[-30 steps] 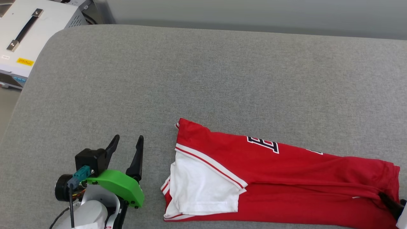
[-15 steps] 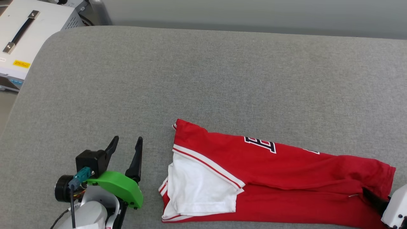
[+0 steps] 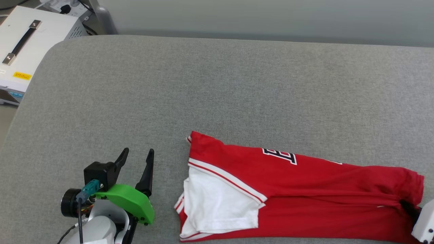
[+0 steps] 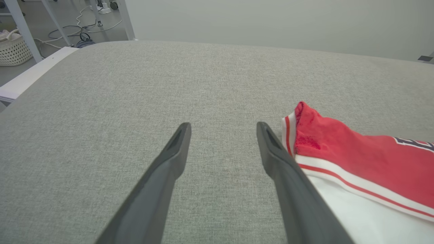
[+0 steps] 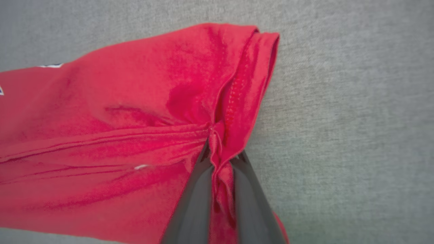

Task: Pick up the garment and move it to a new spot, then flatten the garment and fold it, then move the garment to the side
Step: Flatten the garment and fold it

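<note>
— Where do your grippers stand?
— Your left gripper (image 3: 138, 151) sits nearest, fingers spread wide and holding nothing. Your right gripper (image 5: 220, 156) is pinched on a fold at the garment's (image 3: 305, 189) right edge.
— And the garment?
— It lies folded lengthwise on the grey cushion (image 3: 203, 84), white sleeve on top. A white case (image 3: 37, 37) stands past the far left corner.

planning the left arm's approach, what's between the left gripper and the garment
Only a narrow strip of bare grey cushion separates the open left gripper from the garment at its white-sleeved end, as the head view shows.
</note>
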